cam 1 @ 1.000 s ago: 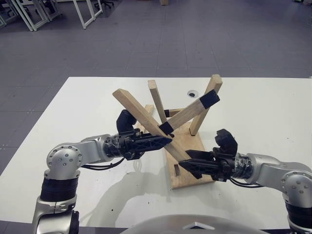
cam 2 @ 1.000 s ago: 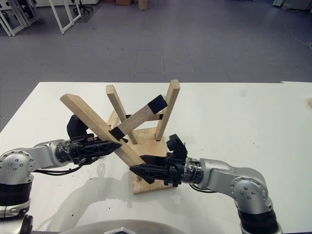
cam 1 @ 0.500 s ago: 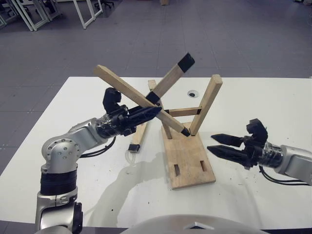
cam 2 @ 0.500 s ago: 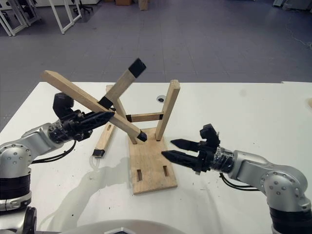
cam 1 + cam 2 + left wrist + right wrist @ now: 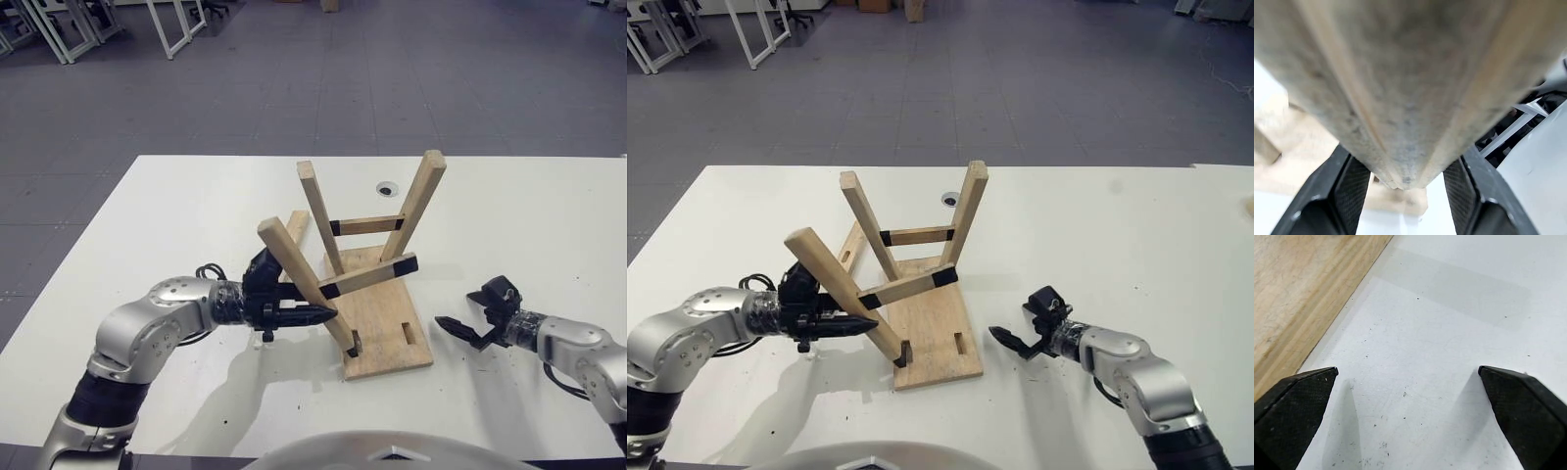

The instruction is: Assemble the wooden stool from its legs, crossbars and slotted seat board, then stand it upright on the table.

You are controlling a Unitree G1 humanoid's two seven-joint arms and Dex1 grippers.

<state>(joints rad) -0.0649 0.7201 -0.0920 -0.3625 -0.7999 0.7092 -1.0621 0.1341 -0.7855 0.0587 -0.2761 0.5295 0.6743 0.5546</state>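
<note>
Left eye view: nearest, the board point(image 5: 390, 338) lies flat on the white surface point(image 5: 529, 225). The left jaws are clamped on a tilted leg point(image 5: 292, 262) whose foot meets the board's near-left slot, with a black-tipped crossbar point(image 5: 367, 276) jutting from it to the right. The right jaws sit just right of the board, spread wide, fingers point(image 5: 1293, 401) holding nothing. Farther back, far legs point(image 5: 418, 201) joined by a second crossbar point(image 5: 368, 225) stand on the board's far end, and a loose piece point(image 5: 296, 220) lies beside them.
</note>
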